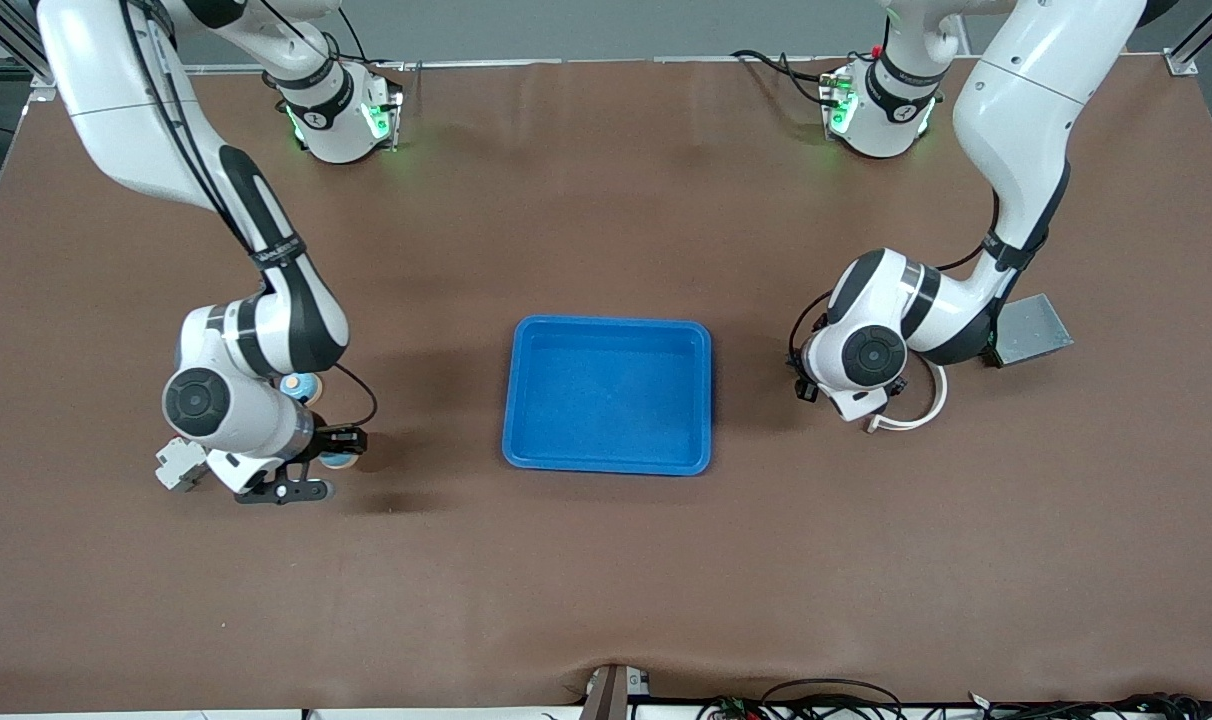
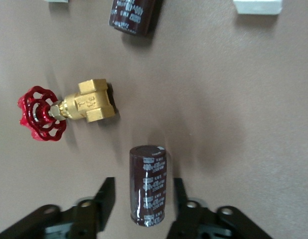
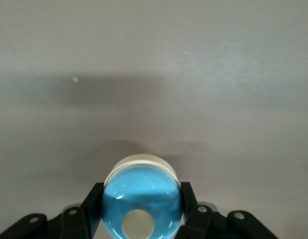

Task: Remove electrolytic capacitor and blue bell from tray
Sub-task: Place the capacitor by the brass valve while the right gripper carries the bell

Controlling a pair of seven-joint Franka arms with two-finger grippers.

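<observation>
Tray [image 1: 607, 395] sits empty at the table's centre in the front view, so both task items are already out of it. At about nine o'clock from it, toward the right arm's end, the right gripper [image 1: 338, 450] hangs low with a sliver of blue bell [image 1: 340, 461] showing under its black fingers; a second round blue-and-tan object [image 1: 300, 385] peeks out by the wrist, too covered to identify. At three o'clock from the tray the left arm's wrist hides its own gripper and whatever lies beneath; a grey metal box [image 1: 1032, 329] rests just past that arm.

Left wrist view: the left gripper [image 2: 140, 204] has its fingers apart, one on each side of the dark maroon electrolytic capacitor [image 2: 148, 184], with visible gaps. The capacitor lies on the table, its long axis running straight along the fingers, so a plain lift should clear it. A brass valve with a red handwheel [image 2: 67, 110] lies nearby, and another capacitor [image 2: 132, 16] is cut off at the frame's edge.

Right wrist view: the right gripper's fingers are clamped on the bell's blue dome. Whether its base touches the table I cannot tell.
</observation>
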